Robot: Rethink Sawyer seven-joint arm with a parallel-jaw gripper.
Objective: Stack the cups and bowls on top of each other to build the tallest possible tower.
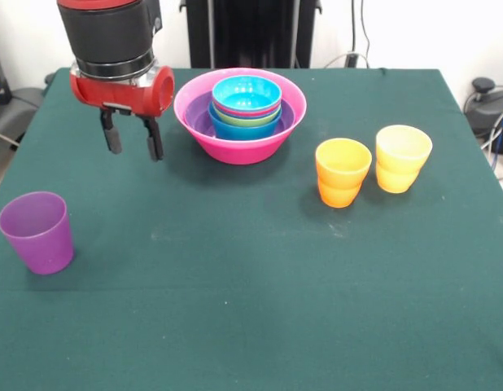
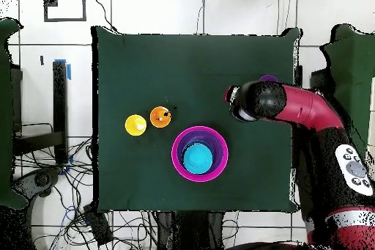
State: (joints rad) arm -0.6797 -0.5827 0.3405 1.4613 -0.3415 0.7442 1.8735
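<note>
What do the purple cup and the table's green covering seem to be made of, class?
Purple cup: probably plastic, since it is translucent, smooth and slightly glossy. Green covering: looks like matte cloth or felt, with no shine and a faintly scuffed surface, though the weave cannot be made out.

The arm (image 2: 307, 111) is glossy red with black joints; its wrist is a black cylinder over a silver ring and a red housing, and the gripper (image 1: 133, 140) has two slim black fingers (image 1: 112, 136)
</note>
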